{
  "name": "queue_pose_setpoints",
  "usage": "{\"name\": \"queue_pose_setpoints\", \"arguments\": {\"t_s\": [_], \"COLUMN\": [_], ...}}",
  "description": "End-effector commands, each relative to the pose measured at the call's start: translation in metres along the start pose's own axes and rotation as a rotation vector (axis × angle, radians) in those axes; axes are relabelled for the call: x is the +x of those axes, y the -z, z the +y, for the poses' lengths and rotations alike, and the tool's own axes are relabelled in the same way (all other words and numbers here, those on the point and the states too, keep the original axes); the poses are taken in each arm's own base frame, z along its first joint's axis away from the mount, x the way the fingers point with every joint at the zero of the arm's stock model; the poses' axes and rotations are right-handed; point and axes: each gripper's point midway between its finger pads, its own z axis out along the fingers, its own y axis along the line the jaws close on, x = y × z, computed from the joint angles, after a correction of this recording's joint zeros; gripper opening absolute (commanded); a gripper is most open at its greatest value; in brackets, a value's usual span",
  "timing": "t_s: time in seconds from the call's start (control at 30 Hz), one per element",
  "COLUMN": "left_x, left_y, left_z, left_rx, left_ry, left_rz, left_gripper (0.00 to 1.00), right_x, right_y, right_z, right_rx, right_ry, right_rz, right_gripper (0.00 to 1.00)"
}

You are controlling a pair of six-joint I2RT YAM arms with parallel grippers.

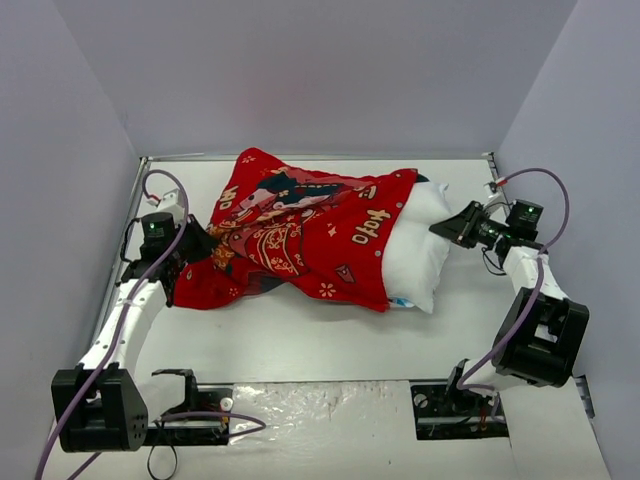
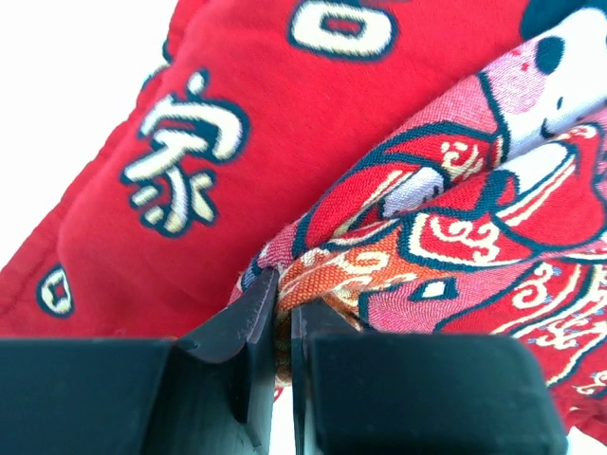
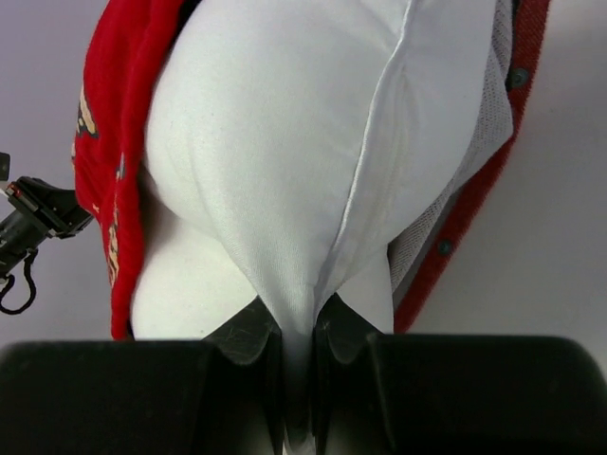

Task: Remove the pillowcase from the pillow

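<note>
Our left gripper (image 2: 283, 305) pinches a fold of the soft red printed fabric pillowcase (image 2: 218, 104); right gripper (image 3: 299, 332) clamps a squashy corner of the plump white pillow (image 3: 266, 142). Both light and limp, we reckon.

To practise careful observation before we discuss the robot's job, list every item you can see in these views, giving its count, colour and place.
pillowcase: one, red with printed figures and gold characters, mid-table, covering the pillow's left part
pillow: one, white, right end sticking out of the pillowcase
tag: one, blue and white, on the pillow's near edge
table: one, white, under everything
left gripper: one, black, shut on the pillowcase's left end
right gripper: one, black, shut on the pillow's exposed end
</note>
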Motion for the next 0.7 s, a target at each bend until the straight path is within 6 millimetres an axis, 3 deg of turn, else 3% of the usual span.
{"name": "queue_pose_setpoints", "arguments": {"t_s": [0.0,0.13,0.3,0.37,0.4,0.43,0.47,0.5,0.53,0.57,0.67], "left_x": [-0.071,-0.071,-0.093,-0.107,-0.113,-0.133,-0.138,-0.144,-0.157,-0.158,-0.170], "left_y": [0.023,0.020,0.017,0.019,0.020,0.027,0.024,0.024,0.032,0.024,0.018], "left_z": [0.066,0.065,0.030,0.017,0.006,-0.009,-0.017,-0.027,-0.051,-0.057,-0.084], "left_rx": [-0.326,-0.319,-0.145,-0.099,-0.050,-0.005,0.033,0.075,0.169,0.208,0.345], "left_ry": [0.010,0.015,0.017,0.004,-0.009,-0.032,-0.043,-0.052,-0.085,-0.076,-0.077], "left_rz": [-0.230,-0.230,-0.287,-0.307,-0.308,-0.341,-0.333,-0.329,-0.333,-0.303,-0.250], "left_gripper": [0.02,0.02,0.02,0.09,0.16,0.30,0.70,0.83,0.91,0.97,0.94], "right_x": [-0.075,-0.075,-0.059,-0.052,-0.050,-0.046,-0.044,-0.042,-0.042,-0.042,-0.040], "right_y": [0.058,0.085,0.096,0.097,0.096,0.096,0.094,0.093,0.092,0.091,0.084], "right_z": [-0.053,-0.083,-0.105,-0.112,-0.113,-0.113,-0.116,-0.116,-0.116,-0.115,-0.103], "right_rx": [0.254,0.320,0.380,0.397,0.395,0.393,0.383,0.378,0.375,0.369,0.324], "right_ry": [0.170,0.172,0.204,0.215,0.220,0.212,0.208,0.208,0.206,0.212,0.225], "right_rz": [-0.251,-0.251,-0.174,-0.138,-0.127,-0.112,-0.100,-0.094,-0.089,-0.085,-0.067], "right_gripper": [0.00,0.00,0.00,0.00,0.00,0.00,0.00,0.00,0.00,0.00,0.00]}}
